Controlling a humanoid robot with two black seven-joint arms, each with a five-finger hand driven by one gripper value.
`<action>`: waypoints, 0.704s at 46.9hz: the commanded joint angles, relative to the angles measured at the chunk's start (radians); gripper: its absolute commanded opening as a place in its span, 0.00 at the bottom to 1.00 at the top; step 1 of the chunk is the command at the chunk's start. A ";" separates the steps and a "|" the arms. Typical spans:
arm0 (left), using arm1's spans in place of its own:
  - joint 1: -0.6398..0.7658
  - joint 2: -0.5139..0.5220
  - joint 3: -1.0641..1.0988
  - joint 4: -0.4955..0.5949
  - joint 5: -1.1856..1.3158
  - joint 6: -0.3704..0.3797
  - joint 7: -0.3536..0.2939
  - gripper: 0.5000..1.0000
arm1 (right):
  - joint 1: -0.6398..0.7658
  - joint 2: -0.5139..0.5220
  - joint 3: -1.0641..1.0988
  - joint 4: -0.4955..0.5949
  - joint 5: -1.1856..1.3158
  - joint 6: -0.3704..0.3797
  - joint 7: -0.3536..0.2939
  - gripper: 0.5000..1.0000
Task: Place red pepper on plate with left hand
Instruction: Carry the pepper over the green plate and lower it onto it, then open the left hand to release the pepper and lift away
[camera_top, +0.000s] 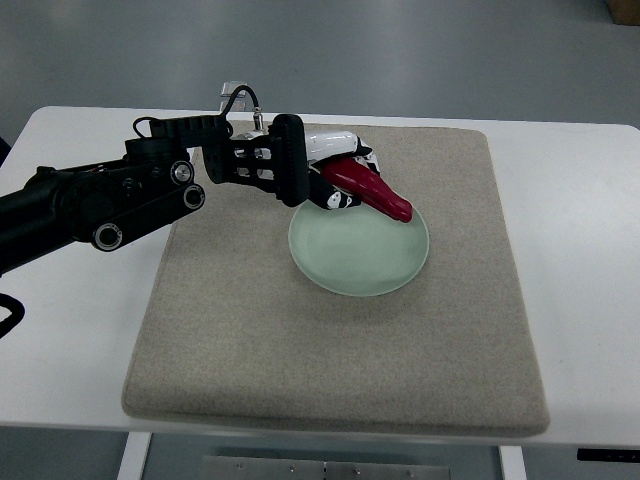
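The left hand (335, 170), whose dark arm comes in from the left edge of the frame, sits a little above the centre with its fingers curled around the stem end of the red pepper (372, 188). The pepper's long axis runs from the hand toward the lower right, and its tip hangs over the upper right rim of the pale green plate (360, 255). Whether the tip touches the glassy surface or hovers just above it cannot be told from this steep view.

The relation that matters: the plate's middle lies below and slightly right of the hand, so the pepper reaches over the rim only, not the centre. A release here would probably land it near the edge (it could roll or tip off onto the mat), so a short carry toward the lower part of the frame looks wise first.

The plate rests on a beige mat (250, 340) covering most of the white worktop (590, 300). Nothing stands between hand and plate. The right arm is out of view.
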 joint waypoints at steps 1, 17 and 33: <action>0.024 -0.007 0.000 0.004 0.002 0.001 0.000 0.00 | 0.000 0.000 0.000 0.000 0.000 0.000 0.000 0.86; 0.067 -0.012 0.000 0.011 -0.001 0.001 0.001 0.56 | 0.000 0.000 0.000 0.000 0.000 0.000 0.000 0.86; 0.082 -0.009 0.008 0.009 -0.019 -0.004 0.001 0.98 | 0.000 0.000 0.000 0.000 0.000 0.000 0.000 0.86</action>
